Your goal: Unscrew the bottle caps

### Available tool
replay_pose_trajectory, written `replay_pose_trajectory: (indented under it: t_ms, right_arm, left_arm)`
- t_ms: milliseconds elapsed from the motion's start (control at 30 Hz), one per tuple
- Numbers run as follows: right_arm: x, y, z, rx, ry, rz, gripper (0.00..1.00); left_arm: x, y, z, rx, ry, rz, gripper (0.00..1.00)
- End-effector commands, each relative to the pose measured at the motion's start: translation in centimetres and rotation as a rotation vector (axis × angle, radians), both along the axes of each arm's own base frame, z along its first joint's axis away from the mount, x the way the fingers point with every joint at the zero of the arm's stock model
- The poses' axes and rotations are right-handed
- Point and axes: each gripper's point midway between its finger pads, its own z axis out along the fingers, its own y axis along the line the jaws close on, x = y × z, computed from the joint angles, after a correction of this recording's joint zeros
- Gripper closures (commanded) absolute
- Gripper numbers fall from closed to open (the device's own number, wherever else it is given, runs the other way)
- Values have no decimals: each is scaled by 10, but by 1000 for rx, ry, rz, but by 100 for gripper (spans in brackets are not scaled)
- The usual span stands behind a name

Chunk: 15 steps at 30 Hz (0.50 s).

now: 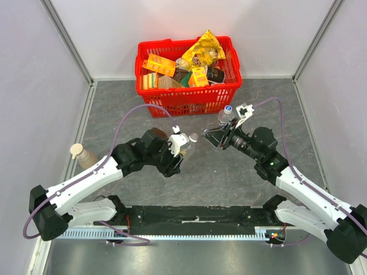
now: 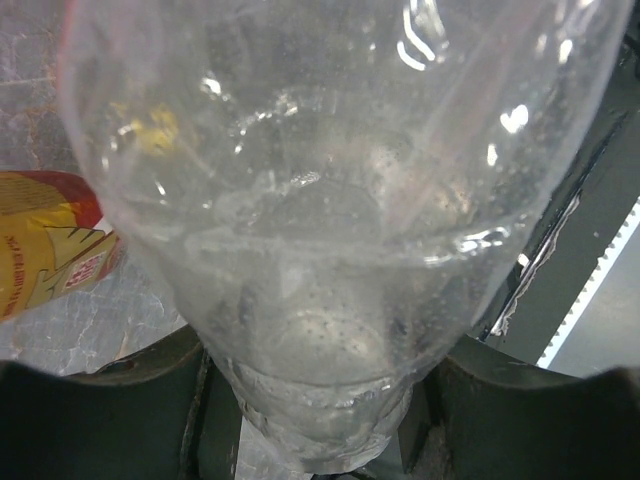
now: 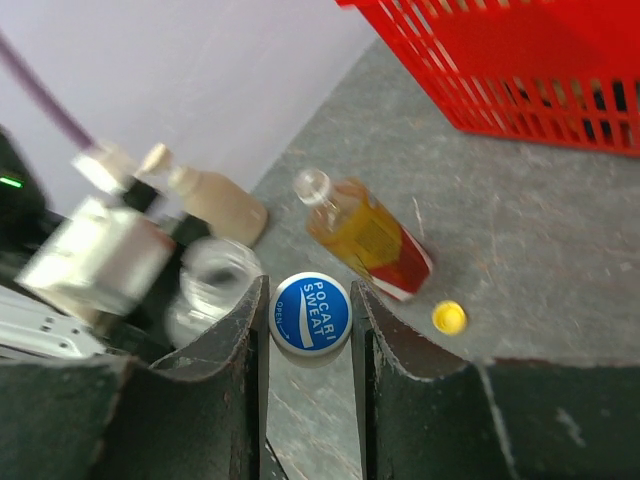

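My right gripper [image 3: 309, 330] is shut on the blue cap [image 3: 310, 312], printed "Pocari Sweat", and holds it off the table just right of the clear bottle's open mouth [image 3: 214, 275]. My left gripper [image 2: 320, 410] is shut on that clear bottle [image 2: 320, 200], near its base. In the top view, the left gripper [image 1: 181, 148] and right gripper [image 1: 213, 137] face each other mid-table. An orange-drink bottle [image 3: 368, 238] stands uncapped on the table. The yellow cap [image 3: 449, 317] lies loose beside it. A small clear bottle [image 1: 224, 117] with a blue cap [image 1: 228, 107] stands behind the right gripper.
A red basket [image 1: 189, 103] full of groceries stands at the back centre. A brownish bottle [image 1: 87, 156] with a beige cap [image 1: 76, 149] stands by the left wall and also shows in the right wrist view [image 3: 215, 200]. Grey walls close in both sides.
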Motion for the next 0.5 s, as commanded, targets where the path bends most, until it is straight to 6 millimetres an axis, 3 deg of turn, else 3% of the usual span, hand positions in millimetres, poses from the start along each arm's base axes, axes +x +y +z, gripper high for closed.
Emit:
replay_pose_trajectory:
  t_ms: [0, 300, 467]
  right_arm:
    - [6, -9, -45, -107, 30, -46, 94]
    - [6, -16, -108, -174, 81, -72, 93]
    - [7, -27, -145, -238, 129, -124, 92]
  left_arm:
    - [0, -7, 36, -121, -66, -7, 94]
    - [-7, -17, 83, -314, -128, -22, 94]
    - [-9, -24, 101, -377, -152, -45, 94]
